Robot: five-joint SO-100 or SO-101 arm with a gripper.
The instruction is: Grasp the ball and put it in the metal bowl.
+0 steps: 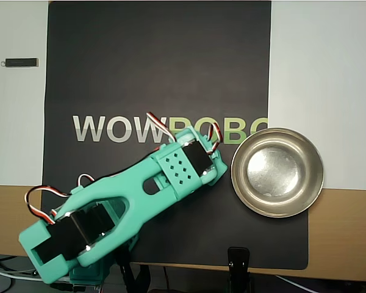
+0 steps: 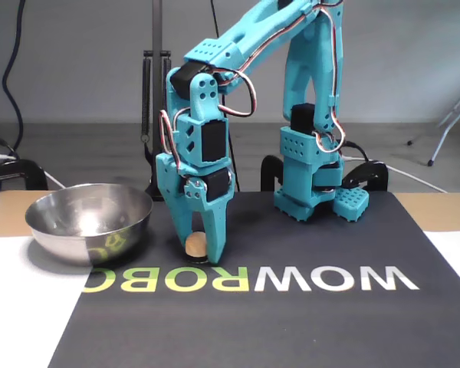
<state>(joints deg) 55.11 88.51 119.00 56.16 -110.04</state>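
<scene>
In the fixed view the teal gripper [image 2: 197,251] points straight down at the black mat [image 2: 307,322], its two fingers closed in on the ball [image 2: 195,245], which sits between the tips right at mat level (whether it rests on the mat or is just lifted cannot be told). The metal bowl [image 2: 88,222] stands just to the left, near the gripper but apart from it. From overhead the arm [image 1: 128,207] hides the ball; the bowl [image 1: 277,172] lies right of the wrist, over the mat's edge.
</scene>
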